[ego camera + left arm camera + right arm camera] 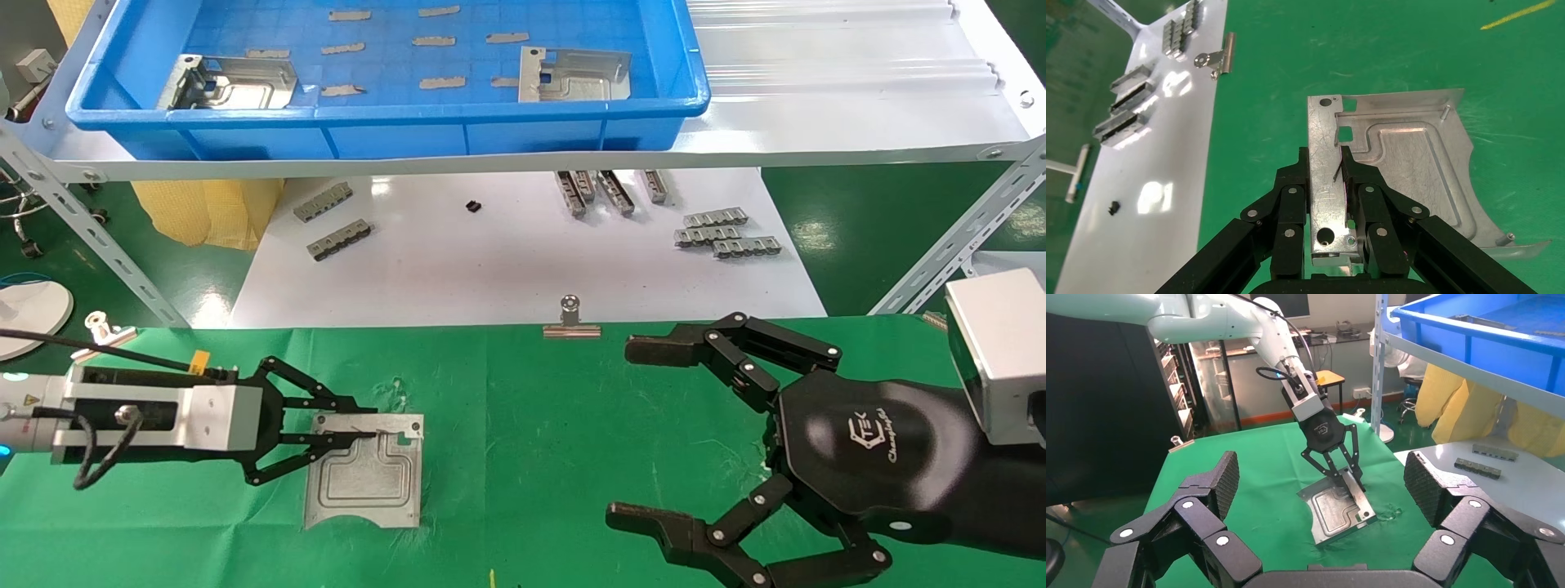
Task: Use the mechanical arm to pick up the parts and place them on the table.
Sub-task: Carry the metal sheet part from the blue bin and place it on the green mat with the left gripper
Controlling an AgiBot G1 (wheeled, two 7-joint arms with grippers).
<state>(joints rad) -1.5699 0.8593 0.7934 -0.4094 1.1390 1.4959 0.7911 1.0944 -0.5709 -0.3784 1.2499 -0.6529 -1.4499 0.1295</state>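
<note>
A silver stamped part (368, 482) rests on the green-cloth table (531, 425) at the front left. My left gripper (359, 429) is shut on its raised holed edge strip; the left wrist view shows both fingers (1294, 196) clamped against that strip, with the plate (1413, 165) spread beyond. In the right wrist view the part (1333, 511) sits slightly tilted, its gripped edge a little raised. My right gripper (625, 433) is open wide and empty over the cloth at the front right, apart from the part. Two more parts (233, 82) (572, 75) lie in the blue bin (384, 122).
Several small grey slotted bars (727, 230) (335, 220) lie on the white sheet (507, 261) under the shelf. Binder clips (570, 320) (102, 327) hold the cloth's far edge. Slanted metal shelf struts (82, 237) (956, 245) stand at both sides.
</note>
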